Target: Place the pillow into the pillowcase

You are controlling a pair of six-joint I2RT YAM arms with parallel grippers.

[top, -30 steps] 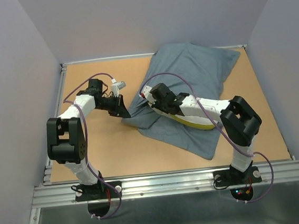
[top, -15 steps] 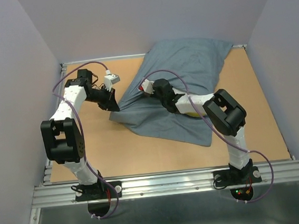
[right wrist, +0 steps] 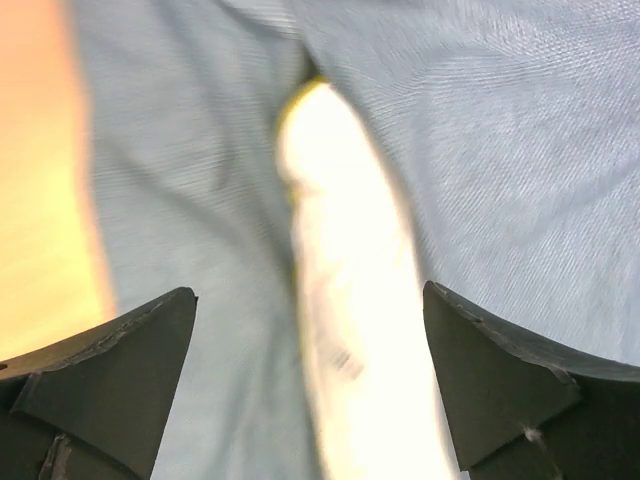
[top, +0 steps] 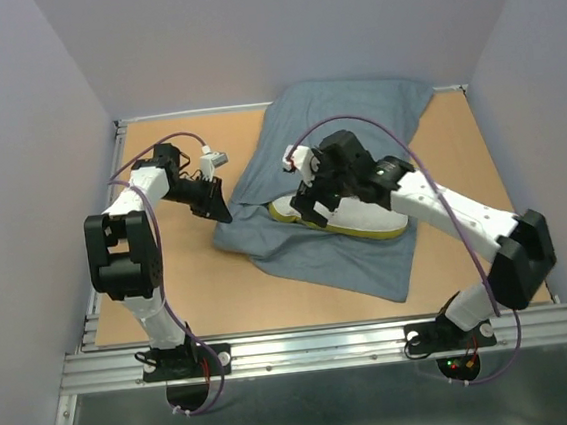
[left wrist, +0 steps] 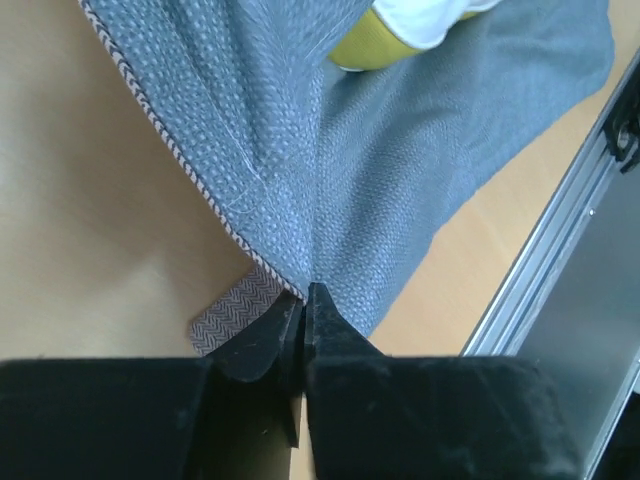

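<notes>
Over tan table, well back from alu rail, L gripper pinches pillowcase hem, jaws closed. R gripper spread wide above pillow, near edge bare, rest under cloth. Lilac walls behind.

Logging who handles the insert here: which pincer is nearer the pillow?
Right. The right pincer is open directly over the exposed white end of the pillow; the left pincer is off to its left, shut on the hem of the pillowcase.
</notes>
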